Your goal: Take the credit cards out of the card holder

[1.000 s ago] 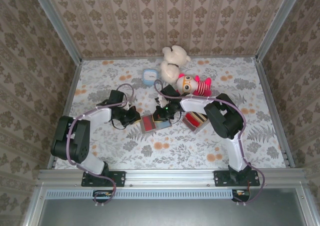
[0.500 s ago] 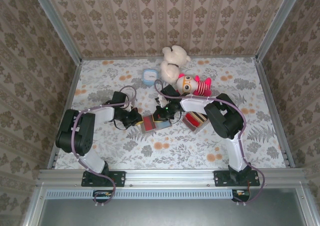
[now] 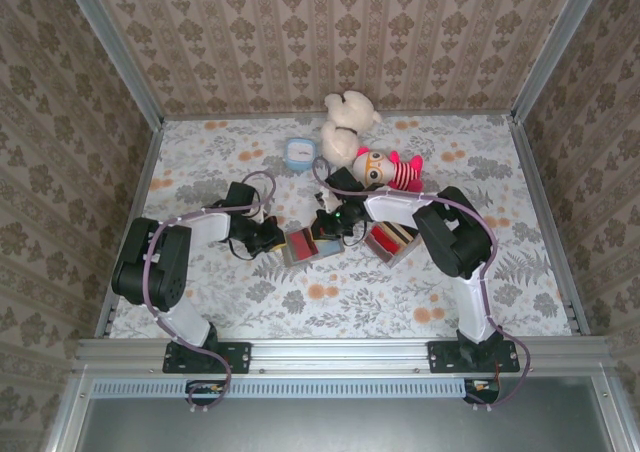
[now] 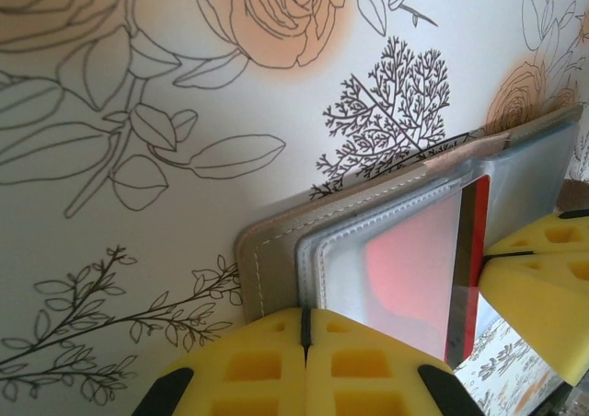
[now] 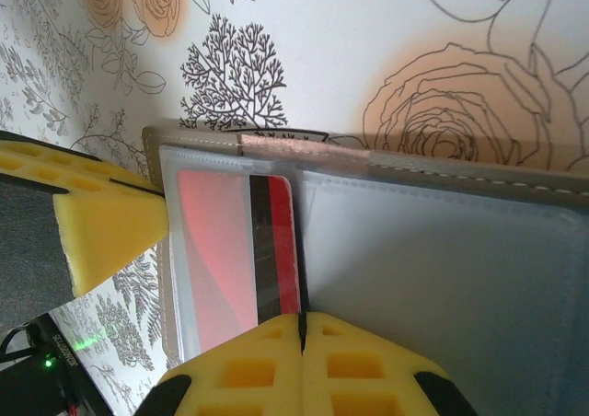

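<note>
- I see the holder lying open at mid-bench, between my two arms.
- My left jaws are closed on the holder's left edge, over its clear sleeves.
- My right jaws are pinched on the red card, which sits partly under a sleeve of the holder.

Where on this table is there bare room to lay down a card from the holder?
Free: the near strip of table between the arm bases; the right side beyond the grey tray; the far left corner beside the blue box. Crowded: the centre, where the left gripper and right gripper meet at the card holder.
</note>
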You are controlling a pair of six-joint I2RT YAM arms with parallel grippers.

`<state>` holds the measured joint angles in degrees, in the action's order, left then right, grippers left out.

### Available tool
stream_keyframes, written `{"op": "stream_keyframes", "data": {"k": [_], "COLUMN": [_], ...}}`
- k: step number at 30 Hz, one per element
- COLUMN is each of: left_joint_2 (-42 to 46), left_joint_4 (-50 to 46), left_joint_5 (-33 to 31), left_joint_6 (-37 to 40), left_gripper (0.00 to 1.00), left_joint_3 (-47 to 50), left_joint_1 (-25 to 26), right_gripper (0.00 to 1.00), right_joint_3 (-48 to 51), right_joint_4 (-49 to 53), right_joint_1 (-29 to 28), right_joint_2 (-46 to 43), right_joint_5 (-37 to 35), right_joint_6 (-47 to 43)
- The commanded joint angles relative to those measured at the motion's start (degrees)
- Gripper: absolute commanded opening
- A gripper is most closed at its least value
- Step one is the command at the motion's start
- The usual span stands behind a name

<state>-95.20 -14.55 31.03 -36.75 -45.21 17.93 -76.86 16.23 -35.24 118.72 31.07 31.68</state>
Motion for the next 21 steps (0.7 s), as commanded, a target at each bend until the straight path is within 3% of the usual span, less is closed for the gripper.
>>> {"op": "stream_keyframes", "data": {"k": [1,6,8,11,13,16,21], "left_joint_2": [-3.0,-2.8,-2.6,-2.5,-2.6,-2.8,-2.9], "left_joint_4": [-5.5,-5.8,-5.7,-6.0,-6.0,-5.9,-6.1], "left_joint_5": [-5.4,-5.3,-5.3,-5.6,-5.6,-5.5,-5.3], "left_joint_6": [1.7,1.9,1.9,2.0,2.0,1.9,1.8], "left_gripper": [0.00,0.00,0.00,0.00,0.00,0.00,0.00], "left_joint_3": [1.0,0.7,0.6,0.7,0.7,0.6,0.2], "left_joint_1": [0.1,0.1,0.1,0.1,0.1,0.1,0.0], "right_gripper": [0.00,0.03,0.20,0.31,0.32,0.25,0.25], "right_joint_3": [1.0,0.5,-0.1,-0.6,-1.1,-2.0,-3.2], "right_joint_4": [1.6,1.2,0.9,0.7,1.3,2.0,2.5], "right_joint_1": [0.4,0.4,0.2,-0.3,-0.5,-0.7,-0.8], "right_joint_2": [-2.5,-1.2,0.1,0.9,1.2,1.8,3.2], "right_joint_5": [-2.0,0.3,3.4,5.1,5.4,5.7,6.4], "right_joint_6": [-0.7,0.0,0.1,-0.4,-1.1,-2.0,-2.4]}}
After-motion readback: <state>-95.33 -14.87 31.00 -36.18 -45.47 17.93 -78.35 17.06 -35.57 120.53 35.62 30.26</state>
